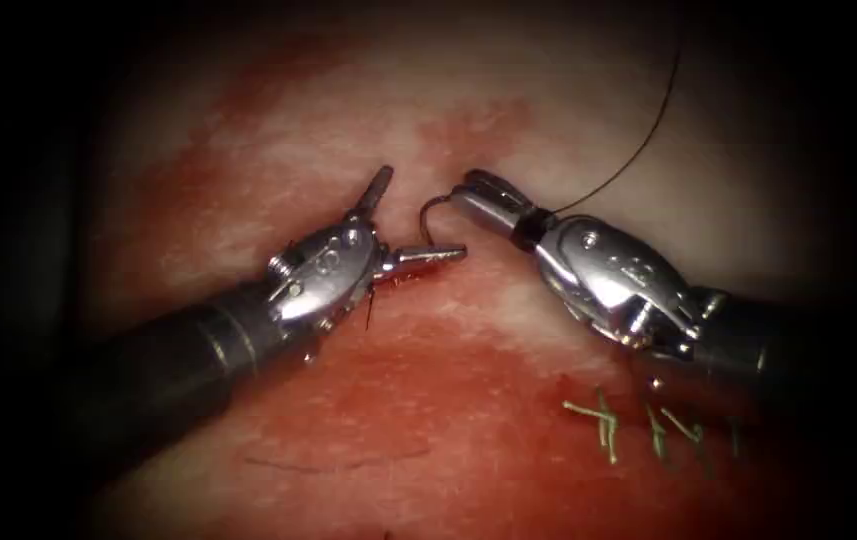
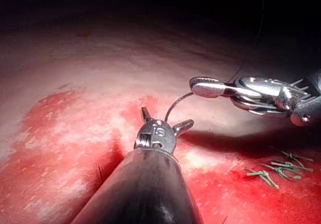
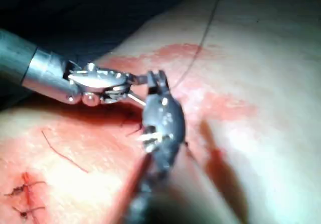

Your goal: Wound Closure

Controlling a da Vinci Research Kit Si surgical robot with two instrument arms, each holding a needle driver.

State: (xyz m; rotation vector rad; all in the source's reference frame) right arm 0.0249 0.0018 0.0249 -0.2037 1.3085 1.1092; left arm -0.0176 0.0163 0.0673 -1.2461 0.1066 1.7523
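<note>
My right tool (image 1: 473, 193) comes in from the right with its jaws shut on one end of the curved needle (image 1: 430, 212). The needle arcs up and left from those jaws, then dips down between the wide-open jaws of my left tool (image 1: 423, 212). In the left wrist view the needle (image 2: 175, 103) runs from the right tool (image 2: 198, 87) down between the left tool's spread jaws (image 2: 167, 117). Its lower end is hidden there, so I cannot tell if it enters the tissue (image 1: 448, 400). Dark thread (image 1: 638, 150) trails up and right from the right tool.
Several green stitches (image 1: 608, 420) close the cut at the lower right, below the right tool's shaft, and show again beside it (image 2: 281, 169). Red fluid (image 1: 398, 390) covers the tissue below both tools. A short dark thread end (image 1: 368, 310) sticks out under the left tool's wrist.
</note>
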